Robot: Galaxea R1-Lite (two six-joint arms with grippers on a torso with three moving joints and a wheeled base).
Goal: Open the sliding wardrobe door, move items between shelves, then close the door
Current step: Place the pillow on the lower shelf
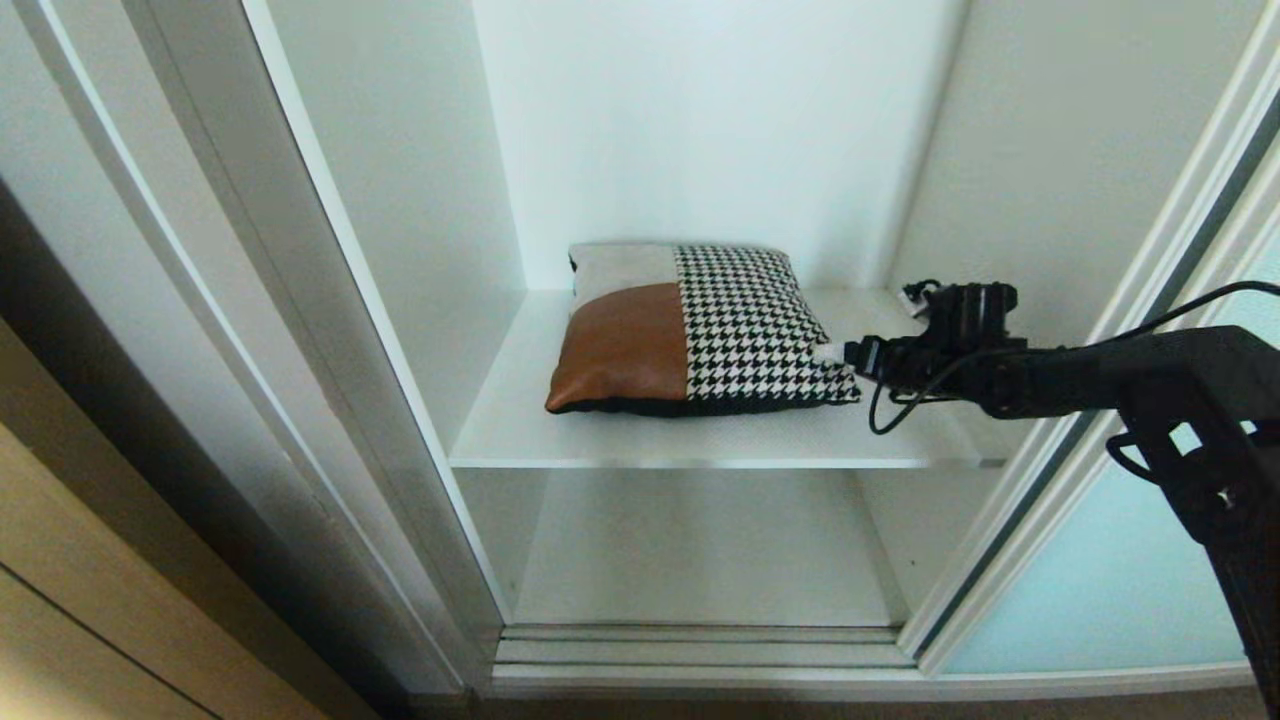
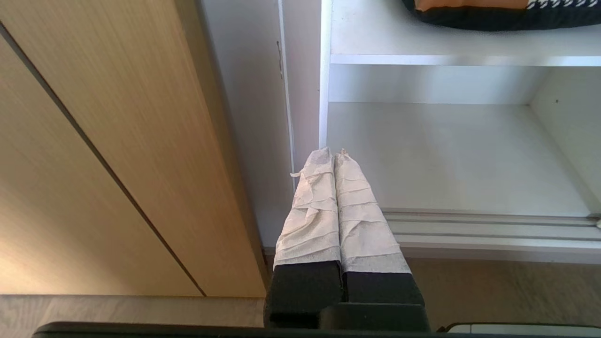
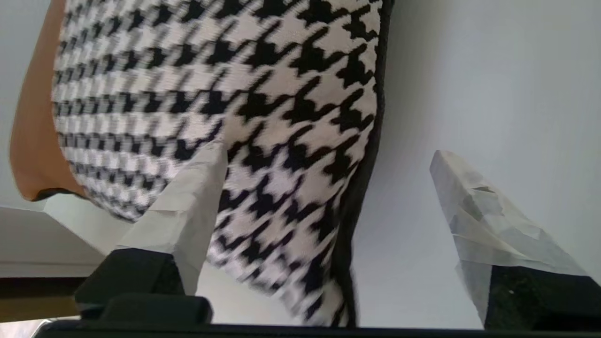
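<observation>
Wardrobe open: sliding wardrobe door [image 1: 1090, 590] sits pushed to the lower right of the head view, frosted aqua panel behind the right arm. Cushion [image 1: 695, 330] lies flat on the upper shelf [image 1: 700, 445], mid-frame; lower shelf [image 1: 700, 560] below it is bare. Right gripper [image 1: 835, 352] is at the cushion's right edge, fingers spread wide, released, nothing clamped. Its cable loop hangs in front of the shelf edge. Bottom door track [image 1: 700, 650] runs along the frame's lower centre.

Right wrist view only: one taped finger [image 3: 188, 211] overlaps the houndstooth face, the other is off beside the black edging.

Left wrist view only: left gripper [image 2: 333, 155] clenched shut on nothing, low by a wood-grain panel [image 2: 117, 141] at frame left, outside the wardrobe.
</observation>
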